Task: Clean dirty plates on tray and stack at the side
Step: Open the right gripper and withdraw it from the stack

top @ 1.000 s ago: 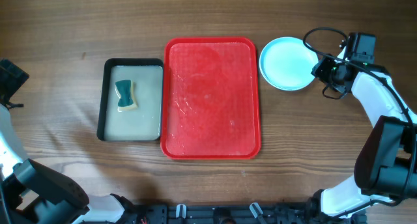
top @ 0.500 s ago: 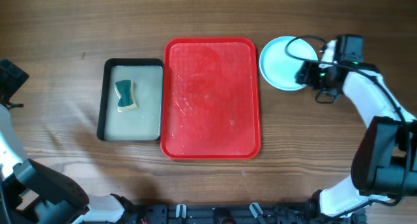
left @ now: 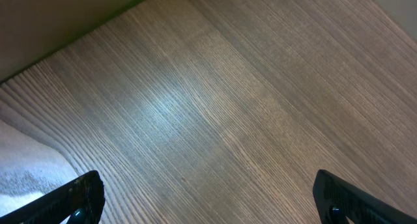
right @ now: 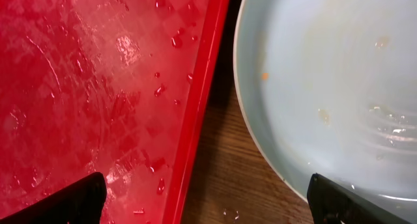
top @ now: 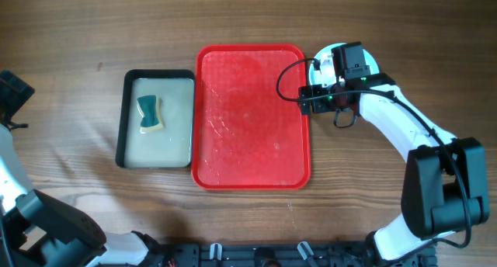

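Observation:
The red tray (top: 250,116) lies mid-table, wet and with no plates on it. One pale mint-blue plate (top: 371,67) rests on the wood just right of the tray's top right corner. In the right wrist view the plate (right: 326,81) shows small food specks and water drops beside the tray (right: 98,87). My right gripper (top: 317,98) hovers open over the gap between tray rim and plate, holding nothing (right: 208,201). My left gripper (left: 208,201) is open over bare wood, its arm (top: 11,96) at the far left edge.
A black-rimmed basin (top: 122,119) of cloudy water holds a green and yellow sponge (top: 151,114) left of the tray. The right arm's cable (top: 284,77) loops over the tray's upper right part. A green-edged table border (left: 65,15) shows in the left wrist view.
My right gripper has swept left from the plate's right side, across the plate, to the tray's right rim, and its jaws have spread open. The left arm has not moved.

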Available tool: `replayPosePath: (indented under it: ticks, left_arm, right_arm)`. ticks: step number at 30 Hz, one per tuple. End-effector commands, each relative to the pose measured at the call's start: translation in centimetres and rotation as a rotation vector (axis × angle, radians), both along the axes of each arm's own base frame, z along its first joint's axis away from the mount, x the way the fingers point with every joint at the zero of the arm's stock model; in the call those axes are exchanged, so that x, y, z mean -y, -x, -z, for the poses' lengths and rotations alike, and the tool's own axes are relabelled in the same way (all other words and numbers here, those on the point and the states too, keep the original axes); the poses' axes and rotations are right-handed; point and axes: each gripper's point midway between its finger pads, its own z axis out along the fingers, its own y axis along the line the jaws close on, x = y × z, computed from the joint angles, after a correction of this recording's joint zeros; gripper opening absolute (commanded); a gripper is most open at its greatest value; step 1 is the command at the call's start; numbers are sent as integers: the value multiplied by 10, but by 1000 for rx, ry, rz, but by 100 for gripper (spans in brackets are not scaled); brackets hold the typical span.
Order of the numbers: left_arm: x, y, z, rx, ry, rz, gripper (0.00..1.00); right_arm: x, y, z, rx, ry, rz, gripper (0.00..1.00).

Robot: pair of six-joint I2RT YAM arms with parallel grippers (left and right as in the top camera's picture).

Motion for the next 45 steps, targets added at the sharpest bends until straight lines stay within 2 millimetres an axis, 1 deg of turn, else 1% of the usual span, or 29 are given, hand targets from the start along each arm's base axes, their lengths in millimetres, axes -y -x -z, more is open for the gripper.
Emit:
replayPosePath:
  ticks: [1, 9, 16, 20, 21, 22, 24, 28, 29, 30, 32, 33, 34, 35, 36, 37, 39, 42, 43, 45]
  left_arm:
    - [-2, 0, -2, 10, 3, -17, 100]
    - [-2, 0, -2, 10, 3, -17, 100]
    - [-2, 0, -2, 10, 3, -17, 100]
    - [-2, 1, -2, 10, 4, -17, 100]
    - [-2, 0, -2, 10, 3, -17, 100]
    - [-2, 0, -2, 10, 3, -17, 100]
    - [-2, 0, -2, 10, 3, -17, 100]
    - [-2, 0, -2, 10, 3, -17, 100]
    - [-2, 0, -2, 10, 3, -17, 100]
    - [-2, 0, -2, 10, 3, -17, 100]
    - [-2, 0, -2, 10, 4, -18, 100]
    - [-2, 0, -2, 10, 3, -17, 100]
    - [-2, 0, -2, 10, 3, -17, 100]
    - [-2, 0, -2, 10, 3, -17, 100]
    - [-2, 0, -2, 10, 3, -17, 100]
    - [-2, 0, -2, 10, 3, -17, 100]
    - [-2, 0, -2, 10, 3, -17, 100]
    - [-2, 0, -2, 10, 3, -17, 100]
    - [-2, 0, -2, 10, 3, -17, 100]
    - [-2, 0, -2, 10, 3, -17, 100]
  right_arm:
    - [1, -2, 10, 0, 18, -12, 99]
    - [-2, -20, 2, 80, 2, -11, 99]
    - [-3, -22, 0, 93, -1, -12, 99]
    - [-3, -24, -10, 117, -6, -12, 99]
    - [-4, -25, -17, 133, -9, -11, 99]
    - [-4, -26, -24, 153, -13, -11, 100]
    - [-4, -27, -46, 206, -23, -10, 99]
    - [-4, -26, -103, 343, -51, -9, 99]
    - [-3, -25, -120, 386, -60, -8, 99]
    - [-3, -23, -130, 411, -65, -8, 100]
    - [-2, -17, -161, 487, -81, -8, 99]
    - [-1, -14, -172, 515, -86, -7, 100]
    - [0, -10, -187, 552, -94, -7, 99]
    - [4, -5, -205, 609, -73, -10, 99]
    - [10, -3, -215, 647, -38, -13, 99]
    - [16, 4, -231, 700, -3, -19, 100]
    - [20, 19, -263, 787, -14, -15, 99]
    - [23, 36, -291, 869, -30, -10, 99]
    - [25, 47, -307, 914, -39, -6, 99]
    - [28, 58, -322, 962, -44, -4, 99]
